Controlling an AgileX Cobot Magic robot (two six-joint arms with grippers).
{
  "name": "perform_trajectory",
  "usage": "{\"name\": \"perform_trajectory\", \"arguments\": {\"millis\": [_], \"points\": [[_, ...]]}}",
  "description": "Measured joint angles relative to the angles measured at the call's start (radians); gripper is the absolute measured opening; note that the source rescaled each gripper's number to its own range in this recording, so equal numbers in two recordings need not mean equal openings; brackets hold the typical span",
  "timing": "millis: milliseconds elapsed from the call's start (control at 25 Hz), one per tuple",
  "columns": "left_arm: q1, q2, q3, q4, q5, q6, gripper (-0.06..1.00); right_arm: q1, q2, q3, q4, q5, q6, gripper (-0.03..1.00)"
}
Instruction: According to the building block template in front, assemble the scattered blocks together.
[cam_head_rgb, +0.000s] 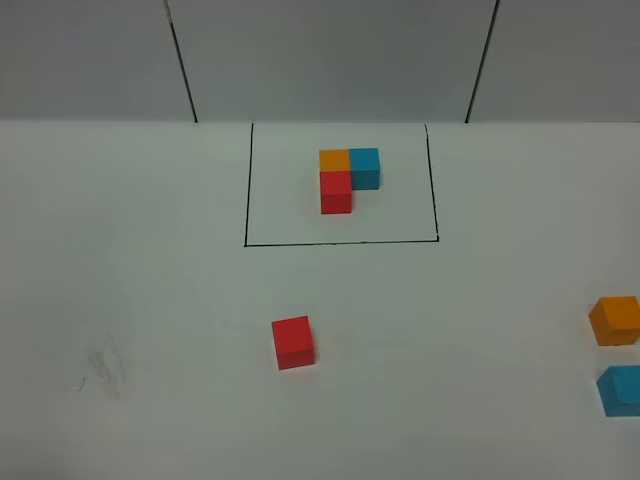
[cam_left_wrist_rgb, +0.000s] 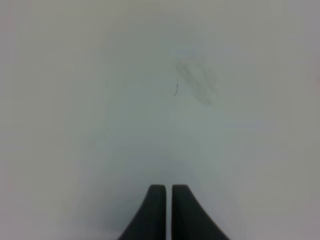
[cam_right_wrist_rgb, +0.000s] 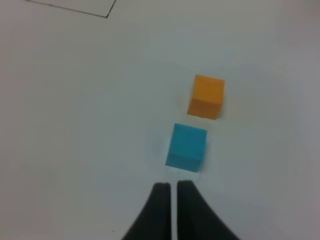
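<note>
The template (cam_head_rgb: 344, 177) is an L of orange, blue and red cubes inside a black drawn rectangle at the back middle. A loose red cube (cam_head_rgb: 293, 342) sits in front of it. A loose orange cube (cam_head_rgb: 615, 320) and a loose light blue cube (cam_head_rgb: 621, 390) sit at the right edge. In the right wrist view my right gripper (cam_right_wrist_rgb: 173, 186) is shut and empty, just short of the blue cube (cam_right_wrist_rgb: 186, 145), with the orange cube (cam_right_wrist_rgb: 206, 96) beyond. My left gripper (cam_left_wrist_rgb: 167, 189) is shut and empty over bare table. Neither gripper shows in the high view.
The white table (cam_head_rgb: 150, 300) has a faint grey smudge (cam_head_rgb: 105, 368) at the front left, also seen in the left wrist view (cam_left_wrist_rgb: 197, 82). A grey wall (cam_head_rgb: 320, 60) with two dark seams stands behind the table. A corner of the black rectangle (cam_right_wrist_rgb: 107, 15) shows in the right wrist view.
</note>
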Motion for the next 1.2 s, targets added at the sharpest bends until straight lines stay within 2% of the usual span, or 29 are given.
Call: {"name": "perform_trajectory", "arguments": {"millis": [1200], "points": [[0.0,0.0,0.0,-0.002,-0.006,0.007,0.0,0.0,0.0,0.0,0.0,0.0,0.001,0.0]]}}
